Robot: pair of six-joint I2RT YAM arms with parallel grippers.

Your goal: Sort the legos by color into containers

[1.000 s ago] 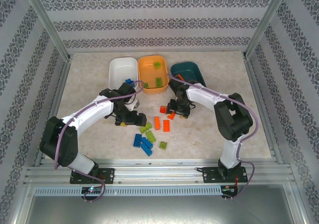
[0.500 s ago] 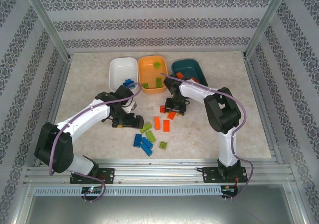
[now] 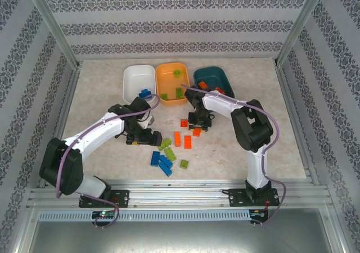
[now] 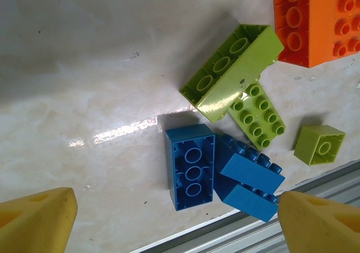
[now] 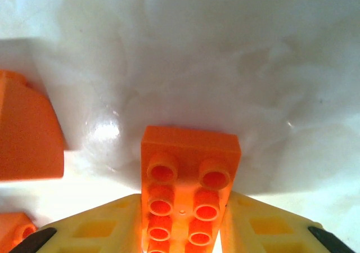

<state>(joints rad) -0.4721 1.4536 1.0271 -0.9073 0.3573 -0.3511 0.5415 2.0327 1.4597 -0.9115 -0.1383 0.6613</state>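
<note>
Pale marble-look tabletop [image 3: 101, 90], boxed in by patterned walls, carries everything, and both arms reach toward the middle of the overhead view. Along the upper centre three tubs stand in a row. The white tub [image 3: 135, 73] has a blue brick [image 3: 145, 92] at its near end, the orange tub [image 3: 167, 73] holds lime pieces, and the teal tub [image 3: 211, 75] holds orange ones (so tub colour and brick colour do not match here). Below them lies the unsorted scatter of legos [image 3: 164, 162].

The right gripper [image 5: 183, 230] is clamped on an orange brick [image 5: 188, 168], studs toward the camera, one finger against each long side. Whether the brick is clear of the table I cannot tell. Judging by what the tubs hold, it belongs in the teal tub just above.

The left gripper [image 4: 177, 213] hangs with its fingers spread wide over a blue oblong brick [image 4: 191, 166]. This brick lies hollow side up and touches a second blue one [image 4: 250, 174]. The wide stance looks like a line-up for that blue piece, bound for the white tub. A tilted lime oblong brick [image 4: 233, 76] sits close by and could be nudged.
</note>
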